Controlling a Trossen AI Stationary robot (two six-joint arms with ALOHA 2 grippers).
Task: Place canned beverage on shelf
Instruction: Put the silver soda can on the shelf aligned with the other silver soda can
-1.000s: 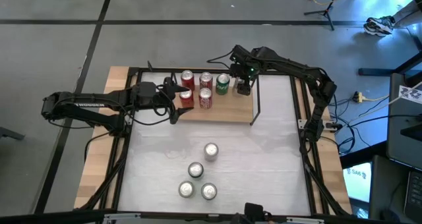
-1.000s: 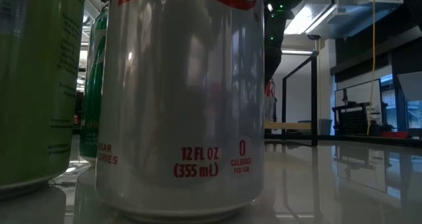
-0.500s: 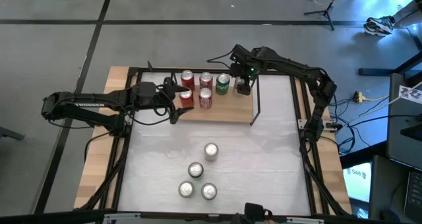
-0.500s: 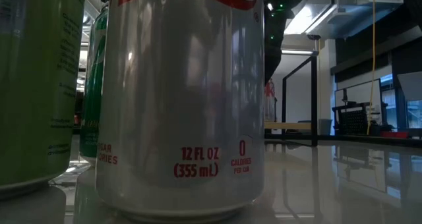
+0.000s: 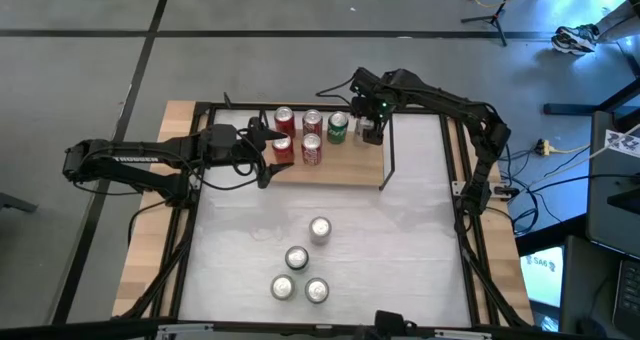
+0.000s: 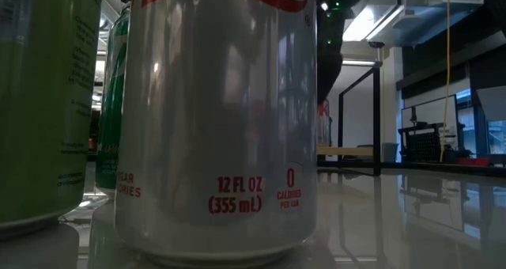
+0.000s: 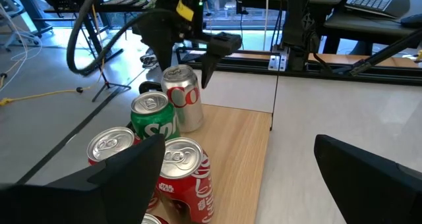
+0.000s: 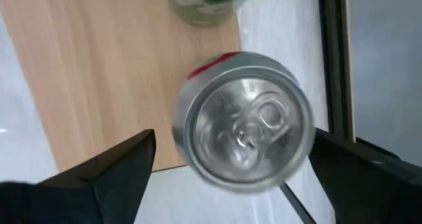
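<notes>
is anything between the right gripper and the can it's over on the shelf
No. The right gripper hangs open directly over the silver can standing on the shelf, its fingers spread clear of both sides; nothing visible lies between them.

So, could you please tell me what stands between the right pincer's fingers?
A silver can stands on the shelf between the open right pincer's fingers, seen in the right wrist view.

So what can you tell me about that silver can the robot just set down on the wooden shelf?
The silver can is shiny metal with red lettering and an unopened pull-tab top. It stands upright at the wooden shelf's far edge, beside a green can. The right hand sits above it, fingers open either side, not touching.
</notes>
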